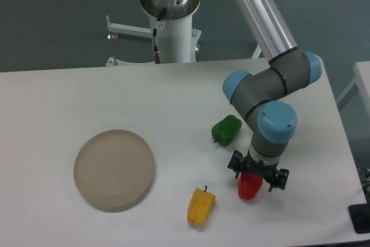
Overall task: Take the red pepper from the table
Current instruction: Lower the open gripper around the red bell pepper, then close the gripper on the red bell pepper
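A round beige plate (pixel 114 169) lies flat on the left half of the white table (pixel 69 102), and nothing rests in it. Well to its right, the red pepper (pixel 250 186) sits on the table near the front right edge, its upper part covered by the black gripper (pixel 258 173), which is low over it, directly on top. The fingers reach down on either side of the pepper's top, but from this angle it cannot be told whether they press against it or how wide they stand. The green pepper (pixel 226 129) lies up and to the left of the red one, close beside the arm's grey wrist section with its blue cap (pixel 277 121), apart from the red pepper. The yellow pepper (pixel 200 206) lies to the lower left of the red one, its dark stem pointing up, with a clear gap of table between them. The arm's base column (pixel 171 24) stands behind the table's far edge.
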You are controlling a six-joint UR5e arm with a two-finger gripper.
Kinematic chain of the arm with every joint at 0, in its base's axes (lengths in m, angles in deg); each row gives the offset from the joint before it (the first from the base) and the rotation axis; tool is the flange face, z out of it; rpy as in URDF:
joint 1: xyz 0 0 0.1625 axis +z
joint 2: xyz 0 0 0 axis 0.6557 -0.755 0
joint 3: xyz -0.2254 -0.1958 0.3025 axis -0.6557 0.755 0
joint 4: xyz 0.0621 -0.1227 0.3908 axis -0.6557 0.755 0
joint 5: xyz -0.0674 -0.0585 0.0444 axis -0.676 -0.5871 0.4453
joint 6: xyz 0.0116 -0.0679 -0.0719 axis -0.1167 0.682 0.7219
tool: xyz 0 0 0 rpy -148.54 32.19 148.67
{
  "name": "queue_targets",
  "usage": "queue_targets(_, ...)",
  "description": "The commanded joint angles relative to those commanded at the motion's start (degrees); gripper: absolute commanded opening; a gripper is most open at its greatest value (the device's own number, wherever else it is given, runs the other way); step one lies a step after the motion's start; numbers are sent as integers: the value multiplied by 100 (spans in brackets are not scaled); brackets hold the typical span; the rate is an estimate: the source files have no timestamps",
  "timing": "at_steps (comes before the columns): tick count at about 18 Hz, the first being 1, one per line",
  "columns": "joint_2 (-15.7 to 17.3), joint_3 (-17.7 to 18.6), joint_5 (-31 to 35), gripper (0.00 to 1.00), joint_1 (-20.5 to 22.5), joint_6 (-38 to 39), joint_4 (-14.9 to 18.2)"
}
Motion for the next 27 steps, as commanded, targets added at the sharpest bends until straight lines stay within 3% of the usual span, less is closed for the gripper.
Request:
queue_targets(4,-26,0,18,100,0,-9,-35)
queue_targets(6,-26,0,18,92,-9,-9,-27)
queue_targets(8,-26,9,26,71,-9,-9,-26)
queue_targets(12,-18,26,18,63,-9,-9,-26)
queue_targets(20,61,9,18,56,0,-61,-9)
queue_targets(27,843,254,-9,56,0,-1141,140)
